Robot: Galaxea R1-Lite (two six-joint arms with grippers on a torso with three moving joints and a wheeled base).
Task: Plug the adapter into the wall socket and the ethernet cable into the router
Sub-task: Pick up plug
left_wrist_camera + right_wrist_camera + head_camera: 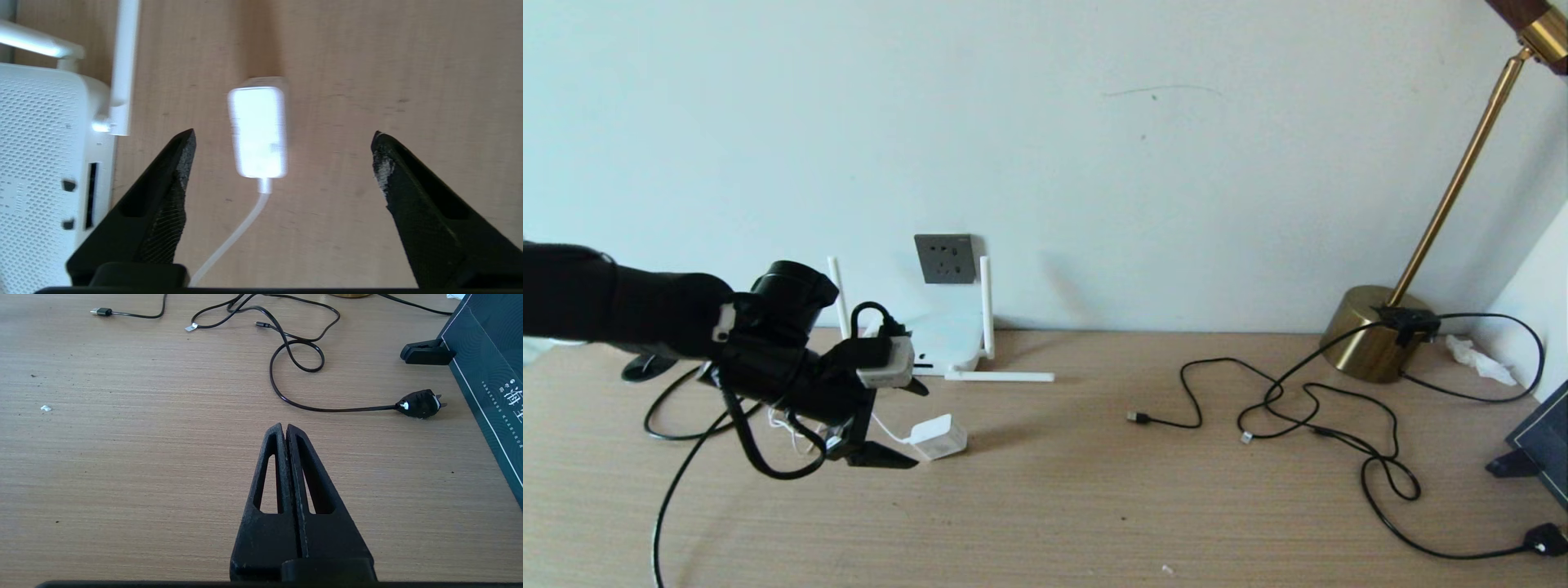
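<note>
The adapter point(258, 132) lay flat on the tabletop point(1094, 506) just in front of the router point(45, 163), directly under the left claw point(282, 139) – long axis running along the claw's reach, cord point(233, 241) trailing back toward the wrist, fingers wide apart w/ nothing held, one each side. Left arm was clearly nearer; right claw point(286, 428) sat shut & empty over bare tabletop, well apart. Wall socket point(945, 258) stood behind the router, its antenna point(122, 69) near the adapter – prob. the only obstruction.

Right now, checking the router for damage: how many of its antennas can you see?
3: a left upright antenna, a right upright antenna beside the wall socket, and a flat antenna on the table. The left arm may hide more.
</note>
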